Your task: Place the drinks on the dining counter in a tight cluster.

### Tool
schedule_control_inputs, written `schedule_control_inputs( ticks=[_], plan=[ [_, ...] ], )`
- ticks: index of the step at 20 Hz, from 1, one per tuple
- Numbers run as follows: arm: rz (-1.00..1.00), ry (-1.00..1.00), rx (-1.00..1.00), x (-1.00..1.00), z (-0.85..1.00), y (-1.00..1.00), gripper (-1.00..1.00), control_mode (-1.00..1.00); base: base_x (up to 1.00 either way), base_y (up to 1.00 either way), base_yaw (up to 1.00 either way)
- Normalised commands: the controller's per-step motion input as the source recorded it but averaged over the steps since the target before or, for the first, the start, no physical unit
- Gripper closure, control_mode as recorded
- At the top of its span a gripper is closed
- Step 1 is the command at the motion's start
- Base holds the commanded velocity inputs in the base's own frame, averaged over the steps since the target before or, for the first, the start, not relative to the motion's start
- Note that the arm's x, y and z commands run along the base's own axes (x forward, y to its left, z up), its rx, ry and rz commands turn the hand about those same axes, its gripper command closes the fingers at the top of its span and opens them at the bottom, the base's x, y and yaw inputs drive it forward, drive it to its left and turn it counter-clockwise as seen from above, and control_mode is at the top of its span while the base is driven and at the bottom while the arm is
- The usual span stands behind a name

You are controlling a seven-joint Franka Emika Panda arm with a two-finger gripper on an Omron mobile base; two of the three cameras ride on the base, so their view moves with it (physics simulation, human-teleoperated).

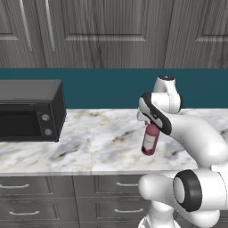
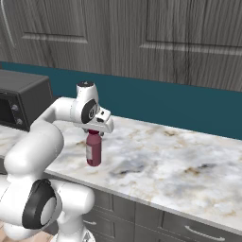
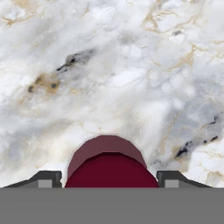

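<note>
Juice bottle (image 3: 107, 164) sits right under the hand cam, dark red cap btwn the two fingertips (image 3: 47, 178), one each side. Gripper (image 2: 95, 131) is down over its top, jaws set wide and open round the neck (contact looks likely, can't confirm). Bottle stands upright on marble counter (image 1: 89, 142) w/ grey drawers (image 1: 40, 187), right of microwave (image 1: 29, 111), near front edge.

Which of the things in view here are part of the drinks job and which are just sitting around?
Part of the job:
- juice bottle, upright on the marble counter
- gripper, straddling the bottle's top, one finger on each side

Just there:
- microwave, at the counter's left end
- grey drawers below
- teal backsplash
</note>
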Motion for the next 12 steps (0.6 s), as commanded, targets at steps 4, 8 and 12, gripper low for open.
schedule_control_inputs(
  ticks=[4, 8, 12],
  plan=[
    [0.0, -0.05, 0.0, -0.21, 0.13, 0.08, 1.0, -1.0, 0.0, 0.0, 0.0],
    [0.0, 0.0, 0.0, -0.12, 0.1, 0.03, 1.0, -1.0, 0.0, 0.0, 0.0],
    [0.0, 0.0, 0.0, -0.11, 0.12, 0.08, 1.0, -1.0, 0.0, 0.0, 0.0]
  ],
)
